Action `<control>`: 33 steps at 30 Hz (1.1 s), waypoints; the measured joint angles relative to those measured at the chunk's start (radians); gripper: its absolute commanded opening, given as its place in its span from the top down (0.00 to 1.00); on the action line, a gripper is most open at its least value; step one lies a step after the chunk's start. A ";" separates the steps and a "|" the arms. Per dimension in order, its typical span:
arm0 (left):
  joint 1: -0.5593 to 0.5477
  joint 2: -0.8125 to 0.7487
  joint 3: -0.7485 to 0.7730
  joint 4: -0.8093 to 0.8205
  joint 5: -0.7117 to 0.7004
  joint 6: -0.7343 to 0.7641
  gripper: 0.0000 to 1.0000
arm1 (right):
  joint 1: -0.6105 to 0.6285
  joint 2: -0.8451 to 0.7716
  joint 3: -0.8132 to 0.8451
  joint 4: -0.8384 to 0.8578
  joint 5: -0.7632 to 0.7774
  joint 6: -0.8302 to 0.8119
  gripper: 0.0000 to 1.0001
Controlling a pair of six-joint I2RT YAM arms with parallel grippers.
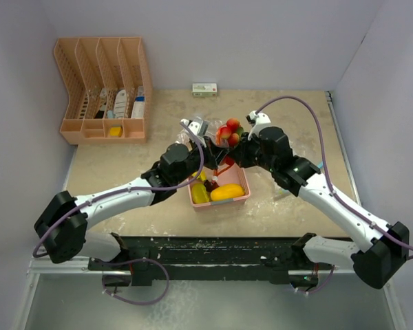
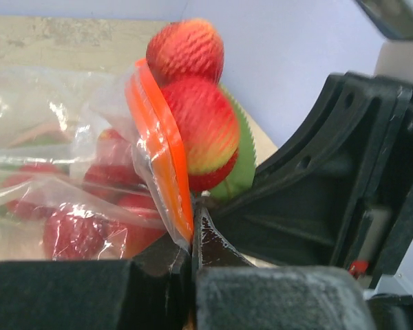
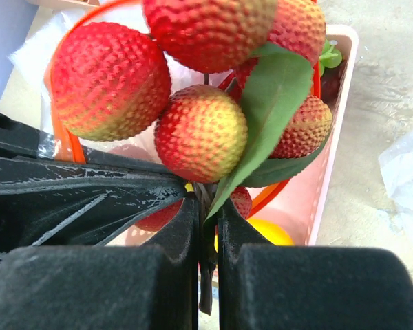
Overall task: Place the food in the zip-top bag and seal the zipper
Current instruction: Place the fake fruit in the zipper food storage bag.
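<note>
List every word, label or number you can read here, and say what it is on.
No text here can be read.
Small box at the table's far edge: printed, but too small to read.
Containers in the pink organizer: labelled, but too small to read.
Both wrist views: no text at all.

Robot lab cell: blank white walls (image 1: 227, 34), black mounting rail (image 1: 213, 249) on table (image 1: 303, 130) edge.

I see my left arm (image 1: 117, 196) and right arm (image 1: 334, 199): white shells, black joints. A purple cable (image 1: 321, 148) loops along each. My left end effector (image 2: 193, 234) and right end effector (image 3: 206, 206) matte black, scuffed.
</note>
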 measured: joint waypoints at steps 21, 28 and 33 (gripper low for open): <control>0.017 0.262 -0.245 0.499 0.200 -0.495 1.00 | 0.024 -0.028 -0.007 -0.228 0.323 0.050 1.00; 0.034 0.262 -0.198 0.433 0.225 -0.518 1.00 | 0.089 0.072 -0.007 -0.206 0.370 0.058 1.00; 0.050 0.255 -0.162 0.395 0.224 -0.521 1.00 | 0.129 0.146 -0.007 -0.214 0.402 0.066 1.00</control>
